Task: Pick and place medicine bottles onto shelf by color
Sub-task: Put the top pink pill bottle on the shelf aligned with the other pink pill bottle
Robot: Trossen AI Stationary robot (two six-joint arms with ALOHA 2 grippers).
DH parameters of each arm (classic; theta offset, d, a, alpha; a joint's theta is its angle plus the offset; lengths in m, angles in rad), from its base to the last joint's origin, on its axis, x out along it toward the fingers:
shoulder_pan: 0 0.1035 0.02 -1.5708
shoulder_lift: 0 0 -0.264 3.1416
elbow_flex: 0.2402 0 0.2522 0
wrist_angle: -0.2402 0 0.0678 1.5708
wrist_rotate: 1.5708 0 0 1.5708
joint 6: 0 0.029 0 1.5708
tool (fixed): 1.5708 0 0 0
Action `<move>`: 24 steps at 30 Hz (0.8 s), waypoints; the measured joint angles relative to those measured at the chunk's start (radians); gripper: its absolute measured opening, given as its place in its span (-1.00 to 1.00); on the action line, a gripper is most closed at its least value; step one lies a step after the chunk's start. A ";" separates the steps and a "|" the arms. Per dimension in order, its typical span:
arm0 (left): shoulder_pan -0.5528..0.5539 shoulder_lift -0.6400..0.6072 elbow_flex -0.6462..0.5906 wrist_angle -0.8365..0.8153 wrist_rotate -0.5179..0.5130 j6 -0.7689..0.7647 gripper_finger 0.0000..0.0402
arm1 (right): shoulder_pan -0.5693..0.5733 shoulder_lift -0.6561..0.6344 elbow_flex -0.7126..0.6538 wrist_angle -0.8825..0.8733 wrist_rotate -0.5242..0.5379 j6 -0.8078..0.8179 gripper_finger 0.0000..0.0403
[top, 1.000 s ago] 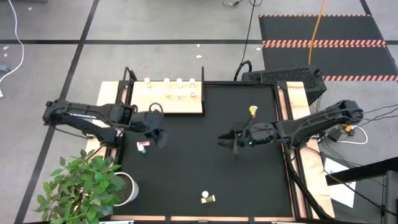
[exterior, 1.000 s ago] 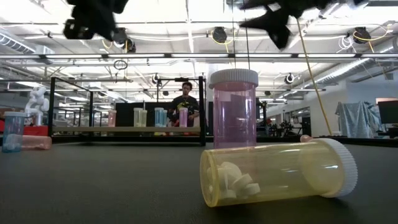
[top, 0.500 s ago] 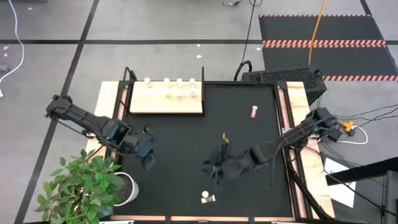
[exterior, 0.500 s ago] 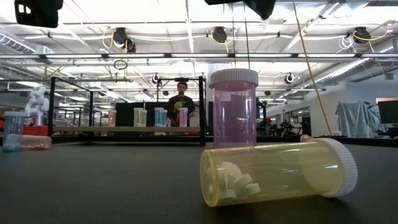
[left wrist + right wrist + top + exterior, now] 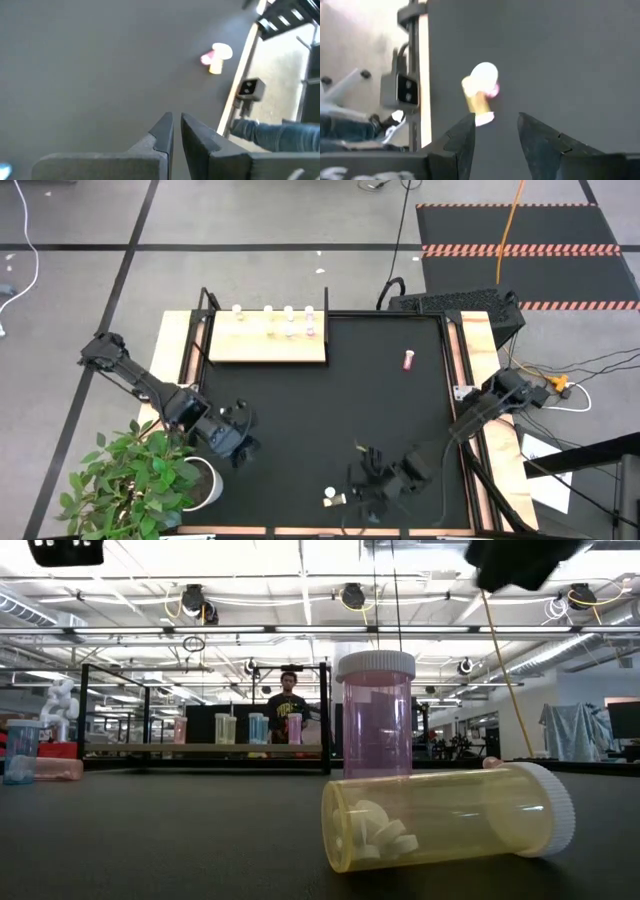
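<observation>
Two bottles [image 5: 334, 498] lie just beside the right gripper [image 5: 362, 480].

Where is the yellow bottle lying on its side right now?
In the high view the yellow bottle lies at the mat's near edge, touching an upright pink bottle just behind it, with the right gripper open beside them.

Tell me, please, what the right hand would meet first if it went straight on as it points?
Probably the pair of bottles near the mat's front edge: the open right hand frames them. Depth is unclear.
</observation>
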 joint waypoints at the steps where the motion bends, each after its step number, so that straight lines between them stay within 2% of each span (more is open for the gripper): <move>1: -0.009 0.011 0.000 0.022 0.000 0.015 -0.83 | 0.017 0.008 -0.002 0.007 0.001 -0.003 -0.26; 6: -0.059 0.069 0.000 0.058 0.004 0.048 -0.83 | 0.072 0.061 -0.056 0.099 -0.003 0.030 -0.06; 10: -0.135 0.126 0.000 0.056 0.058 0.044 -0.82 | 0.095 0.091 -0.068 0.116 0.005 0.153 0.12; 13: -0.190 0.163 0.000 0.056 0.061 0.039 -0.79 | 0.107 0.108 -0.069 0.092 0.037 0.253 0.18; 19: -0.228 0.210 0.000 0.042 0.055 0.010 -0.52 | 0.099 0.109 -0.069 0.068 0.156 0.312 0.16; 24: -0.185 0.202 0.000 -0.023 0.051 -0.003 -0.27 | 0.071 0.107 -0.069 0.062 0.208 0.292 0.15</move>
